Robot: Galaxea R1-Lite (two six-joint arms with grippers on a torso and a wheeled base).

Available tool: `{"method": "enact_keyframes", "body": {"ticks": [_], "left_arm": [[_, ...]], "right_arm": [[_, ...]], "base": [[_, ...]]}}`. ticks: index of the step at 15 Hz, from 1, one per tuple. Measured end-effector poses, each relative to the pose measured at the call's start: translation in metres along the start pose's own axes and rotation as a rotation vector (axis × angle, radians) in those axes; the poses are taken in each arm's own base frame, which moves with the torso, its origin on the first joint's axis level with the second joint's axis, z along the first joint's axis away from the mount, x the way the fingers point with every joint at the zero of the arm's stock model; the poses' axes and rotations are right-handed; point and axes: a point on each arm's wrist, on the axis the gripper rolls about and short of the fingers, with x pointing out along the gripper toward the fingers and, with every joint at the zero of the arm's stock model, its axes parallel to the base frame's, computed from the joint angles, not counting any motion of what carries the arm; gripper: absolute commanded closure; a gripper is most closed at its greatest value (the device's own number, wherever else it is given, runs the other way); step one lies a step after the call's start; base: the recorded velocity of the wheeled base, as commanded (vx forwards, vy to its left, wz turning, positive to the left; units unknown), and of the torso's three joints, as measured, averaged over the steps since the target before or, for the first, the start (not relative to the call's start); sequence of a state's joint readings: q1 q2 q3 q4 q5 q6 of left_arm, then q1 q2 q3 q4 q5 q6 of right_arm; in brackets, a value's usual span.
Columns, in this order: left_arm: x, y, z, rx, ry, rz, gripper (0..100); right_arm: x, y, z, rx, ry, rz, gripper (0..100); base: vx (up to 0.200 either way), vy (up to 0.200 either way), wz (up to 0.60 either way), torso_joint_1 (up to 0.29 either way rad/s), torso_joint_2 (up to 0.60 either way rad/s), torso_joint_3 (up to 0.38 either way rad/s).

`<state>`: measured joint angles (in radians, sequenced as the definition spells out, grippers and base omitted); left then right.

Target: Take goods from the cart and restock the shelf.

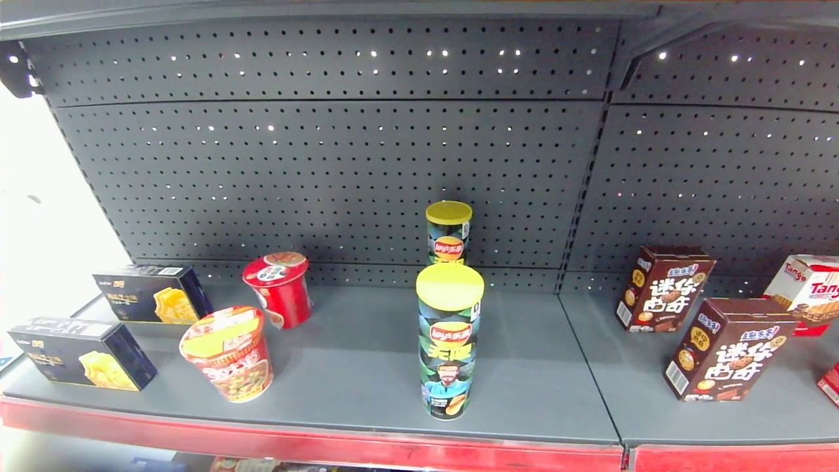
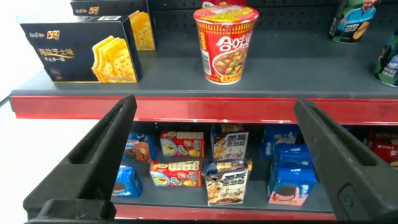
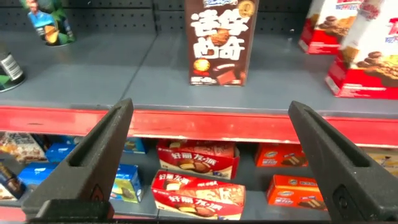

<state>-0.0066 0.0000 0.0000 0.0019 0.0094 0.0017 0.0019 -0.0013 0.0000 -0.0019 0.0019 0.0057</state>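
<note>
The grey shelf (image 1: 537, 393) holds two yellow-lidded chip cans (image 1: 449, 347) in the middle, one behind the other. Two cup noodles (image 1: 229, 354) and two dark cracker boxes (image 1: 82, 354) stand to their left. Two brown biscuit boxes (image 1: 724, 351) stand on the right. My left gripper (image 2: 214, 104) is open and holds nothing, in front of the shelf's red edge, below a cup noodle (image 2: 226, 43) and a cracker box (image 2: 84, 50). My right gripper (image 3: 211, 107) is open with nothing between its fingers, level with the red edge, below a brown biscuit box (image 3: 217, 40).
A white and red wafer box (image 1: 809, 292) stands at the far right of the shelf. Free shelf space lies around the chip cans. The lower shelf carries packed snack boxes (image 2: 224, 180) and red boxes (image 3: 199, 190). A perforated back panel (image 1: 328, 164) closes the rear.
</note>
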Motion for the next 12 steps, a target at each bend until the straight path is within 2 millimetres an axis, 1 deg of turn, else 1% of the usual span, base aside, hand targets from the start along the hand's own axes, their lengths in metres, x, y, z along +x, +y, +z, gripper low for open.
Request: {"method": "enact_keyframes", "body": {"ticks": [5, 7, 11, 12], "left_arm": [[0.0000, 0.0000, 0.0001, -0.001, -0.001, 0.000, 0], [0.0000, 0.0000, 0.0000, 0.000, 0.000, 0.000, 0], [0.0000, 0.0000, 0.0000, 0.000, 0.000, -0.002, 0], [0.0000, 0.0000, 0.0002, 0.000, -0.002, -0.001, 0]], "right_arm": [[0.0000, 0.0000, -0.0001, 0.000, 0.001, 0.001, 0], [0.0000, 0.0000, 0.0000, 0.000, 0.000, 0.001, 0], [0.0000, 0.0000, 0.0000, 0.000, 0.000, 0.000, 0], [0.0000, 0.0000, -0.0001, 0.000, 0.001, 0.001, 0]], "base": [[0.000, 0.000, 0.00, 0.000, 0.00, 0.000], [0.000, 0.200, 0.00, 0.005, 0.00, 0.002], [0.000, 0.000, 0.00, 0.000, 0.00, 0.000], [0.000, 0.000, -0.60, -0.017, 0.00, 0.012]]}}
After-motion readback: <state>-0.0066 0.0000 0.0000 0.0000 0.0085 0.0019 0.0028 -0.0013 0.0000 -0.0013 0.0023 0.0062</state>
